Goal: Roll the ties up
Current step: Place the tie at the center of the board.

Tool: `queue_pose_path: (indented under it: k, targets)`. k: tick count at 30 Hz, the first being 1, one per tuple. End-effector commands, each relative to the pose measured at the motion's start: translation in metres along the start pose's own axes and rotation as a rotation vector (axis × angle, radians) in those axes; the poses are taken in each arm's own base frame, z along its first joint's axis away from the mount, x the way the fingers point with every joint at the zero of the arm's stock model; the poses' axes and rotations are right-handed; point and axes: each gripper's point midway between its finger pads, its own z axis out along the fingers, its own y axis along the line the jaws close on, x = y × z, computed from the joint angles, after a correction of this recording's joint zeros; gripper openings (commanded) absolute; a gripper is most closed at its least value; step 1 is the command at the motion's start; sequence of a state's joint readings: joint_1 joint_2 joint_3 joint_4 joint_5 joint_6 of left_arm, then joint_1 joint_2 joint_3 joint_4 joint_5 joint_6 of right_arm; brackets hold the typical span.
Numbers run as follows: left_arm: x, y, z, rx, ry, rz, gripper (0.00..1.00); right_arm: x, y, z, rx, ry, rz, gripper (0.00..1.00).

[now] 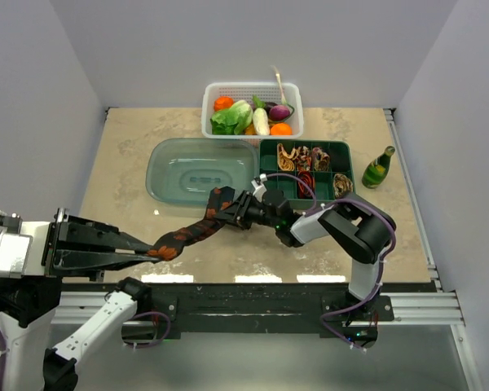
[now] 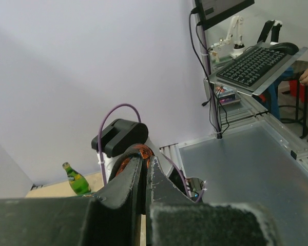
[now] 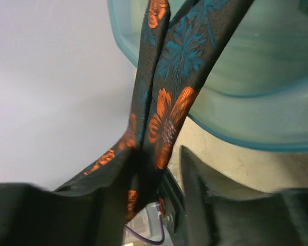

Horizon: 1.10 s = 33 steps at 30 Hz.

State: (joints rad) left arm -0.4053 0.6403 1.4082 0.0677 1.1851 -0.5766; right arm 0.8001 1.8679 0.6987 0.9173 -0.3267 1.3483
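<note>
Tie point(image 1: 193, 233) | left end effector point(image 1: 151, 251) clamped on it | right end effector point(image 3: 161, 171) seemingly apart around it

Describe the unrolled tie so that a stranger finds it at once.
On the tan table, look by the teal tub. The tie stretches from the left gripper to the right gripper. Only it is unrolled, black with orange flowers; rolled ties sit in the green tray.

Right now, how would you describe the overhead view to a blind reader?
A black, orange-flowered tie hangs above a beige table, pinched in the robot's left gripper, resting in its right gripper. Behind: teal tray, green box of rolled ties, vegetable basket, bottle.
</note>
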Motion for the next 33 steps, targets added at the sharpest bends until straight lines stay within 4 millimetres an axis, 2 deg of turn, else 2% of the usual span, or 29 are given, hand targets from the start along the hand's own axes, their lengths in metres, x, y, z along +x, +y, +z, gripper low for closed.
queue_pose_path:
  k: [1, 3, 5, 7, 9, 11, 12, 13, 14, 15, 16, 18, 19, 21, 22, 23, 24, 25, 26, 27, 28, 29, 30, 31, 32, 33]
  targets:
    - [-0.013, -0.02, -0.001, 0.064, -0.034, 0.027, 0.0, -0.01, 0.031, 0.007, -0.116, -0.036, -0.01, 0.19]
    - [-0.013, -0.02, -0.001, 0.065, -0.033, 0.027, 0.0, -0.01, 0.032, 0.005, -0.127, -0.034, -0.009, 0.04]
    - [-0.013, -0.02, -0.001, 0.065, -0.034, 0.031, 0.0, -0.009, 0.04, 0.001, -0.155, -0.033, -0.02, 0.0]
    - [-0.012, -0.015, 0.0, 0.051, -0.033, 0.021, 0.0, -0.008, 0.043, -0.001, -0.159, -0.029, -0.034, 0.0]
    - [-0.009, -0.008, 0.001, 0.036, -0.028, 0.024, 0.0, -0.008, 0.058, -0.006, -0.187, -0.027, -0.076, 0.0]
    - [-0.002, 0.002, 0.002, 0.01, -0.012, 0.013, 0.0, -0.013, 0.066, -0.009, -0.186, -0.034, -0.123, 0.0]
    - [0.002, 0.008, 0.002, 0.001, -0.003, 0.0, 0.0, -0.016, 0.081, -0.015, -0.212, -0.053, -0.15, 0.0]
    - [0.007, 0.015, 0.003, -0.024, 0.003, -0.028, 0.0, -0.02, 0.08, -0.017, -0.179, -0.06, -0.163, 0.0]
    - [0.011, 0.02, 0.003, -0.035, 0.009, -0.019, 0.0, -0.027, 0.08, -0.02, -0.162, -0.085, -0.22, 0.0]
    - [0.016, 0.027, 0.004, -0.048, 0.015, -0.03, 0.0, -0.037, 0.099, -0.031, -0.177, -0.138, -0.258, 0.0]
    - [0.023, 0.035, 0.004, -0.068, 0.022, -0.054, 0.0, -0.041, 0.092, -0.035, -0.121, -0.148, -0.27, 0.0]
    - [0.033, 0.046, 0.004, -0.086, 0.031, -0.068, 0.0, -0.057, 0.1, -0.05, -0.083, -0.216, -0.354, 0.0]
    - [0.042, 0.055, 0.005, -0.106, 0.037, -0.091, 0.0, -0.066, 0.109, -0.064, -0.051, -0.262, -0.377, 0.0]
    - [0.055, 0.068, 0.005, -0.123, 0.043, -0.114, 0.0, -0.083, 0.111, -0.083, -0.004, -0.328, -0.437, 0.0]
    - [0.065, 0.077, 0.006, -0.135, 0.041, -0.126, 0.0, -0.087, 0.119, -0.101, 0.011, -0.358, -0.453, 0.0]
    - [0.073, 0.085, 0.007, -0.145, 0.041, -0.152, 0.0, -0.103, 0.115, -0.113, 0.05, -0.413, -0.477, 0.0]
    - [0.087, 0.092, 0.006, -0.155, 0.047, -0.183, 0.0, -0.107, 0.109, -0.124, 0.093, -0.425, -0.476, 0.0]
    - [0.089, 0.097, 0.007, -0.153, 0.036, -0.171, 0.0, -0.112, 0.113, -0.141, 0.095, -0.458, -0.488, 0.0]
    - [0.099, 0.105, 0.008, -0.158, 0.039, -0.2, 0.0, -0.125, 0.109, -0.156, 0.125, -0.502, -0.49, 0.0]
    - [0.109, 0.112, 0.009, -0.163, 0.044, -0.214, 0.0, -0.126, 0.095, -0.166, 0.172, -0.498, -0.478, 0.0]
    - [0.115, 0.121, 0.009, -0.182, 0.045, -0.223, 0.0, -0.129, 0.09, -0.176, 0.192, -0.509, -0.479, 0.0]
    - [0.125, 0.13, 0.01, -0.187, 0.056, -0.244, 0.0, -0.136, 0.098, -0.198, 0.193, -0.572, -0.496, 0.0]
    - [0.131, 0.135, 0.011, -0.178, 0.053, -0.236, 0.0, -0.134, 0.084, -0.208, 0.247, -0.57, -0.485, 0.0]
    - [0.136, 0.138, 0.012, -0.173, 0.05, -0.262, 0.0, -0.137, 0.081, -0.22, 0.272, -0.595, -0.493, 0.0]
    - [0.147, 0.145, 0.014, -0.169, 0.056, -0.286, 0.0, -0.136, 0.087, -0.234, 0.27, -0.628, -0.506, 0.0]
    - [0.153, 0.147, 0.015, -0.151, 0.054, -0.28, 0.0, -0.133, 0.075, -0.244, 0.326, -0.63, -0.495, 0.0]
